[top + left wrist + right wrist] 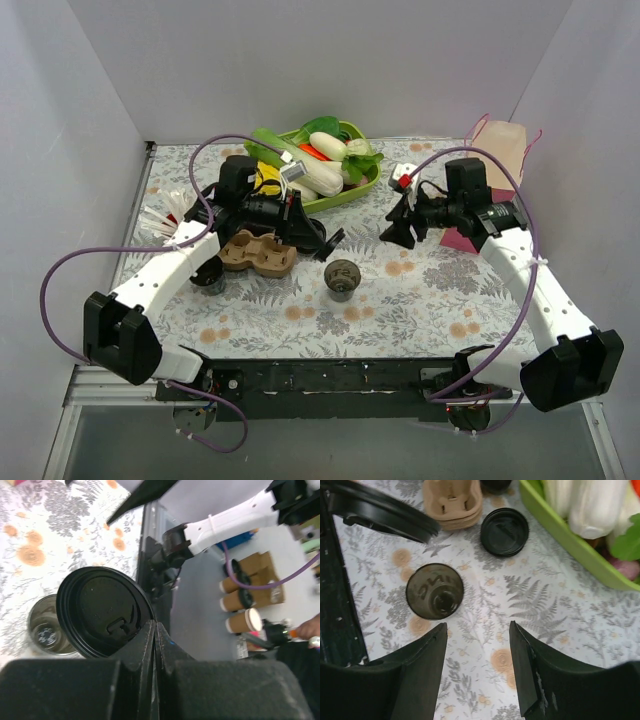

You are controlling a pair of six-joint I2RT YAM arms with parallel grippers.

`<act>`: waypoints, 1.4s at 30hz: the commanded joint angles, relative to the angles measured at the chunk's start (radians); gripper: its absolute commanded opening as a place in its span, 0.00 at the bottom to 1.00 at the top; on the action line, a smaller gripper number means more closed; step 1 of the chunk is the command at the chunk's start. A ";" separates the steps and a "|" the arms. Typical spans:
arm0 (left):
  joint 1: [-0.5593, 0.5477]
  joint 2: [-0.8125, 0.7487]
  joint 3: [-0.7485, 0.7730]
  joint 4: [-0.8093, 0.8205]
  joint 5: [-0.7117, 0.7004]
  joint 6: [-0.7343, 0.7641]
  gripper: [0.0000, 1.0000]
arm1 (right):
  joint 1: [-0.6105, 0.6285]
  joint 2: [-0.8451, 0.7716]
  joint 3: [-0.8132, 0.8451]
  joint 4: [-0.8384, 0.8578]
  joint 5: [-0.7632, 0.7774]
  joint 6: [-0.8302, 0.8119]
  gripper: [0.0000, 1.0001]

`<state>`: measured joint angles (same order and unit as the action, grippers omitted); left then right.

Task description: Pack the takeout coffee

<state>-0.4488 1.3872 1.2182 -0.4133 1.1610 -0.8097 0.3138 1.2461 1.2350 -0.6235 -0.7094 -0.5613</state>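
Note:
The takeout coffee cup [342, 278] stands lidless on the floral table, dark and see-through. It also shows in the left wrist view [47, 630] and the right wrist view [435, 591]. My left gripper [325, 243] hovers just above and left of the cup, shut on the rim of a round black lid [100, 612]. That lid hangs tilted over the cup and shows again in the right wrist view [380, 507]. My right gripper [477, 625] stands open over bare table to the right of the cup [400, 232], with nothing between its fingers.
A brown cardboard carrier [258, 253] lies left of the cup. A second black lid [504, 531] rests on the table near a green tray [560, 535] of toy vegetables. White straws [165, 215] are at far left and a pink bag [500, 150] at back right.

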 commanded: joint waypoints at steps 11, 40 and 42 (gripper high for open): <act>-0.031 0.081 -0.186 0.493 0.174 -0.502 0.00 | 0.002 -0.116 -0.249 0.200 -0.211 0.175 0.64; -0.045 0.323 -0.348 1.079 0.200 -0.968 0.00 | 0.077 0.091 -0.301 0.384 -0.340 0.187 0.71; -0.047 0.337 -0.339 1.094 0.209 -0.979 0.00 | 0.082 0.105 -0.301 0.389 -0.346 0.179 0.71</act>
<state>-0.4938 1.7008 0.8631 0.6205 1.3338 -1.7546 0.3847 1.3338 0.8890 -0.2829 -1.0073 -0.3511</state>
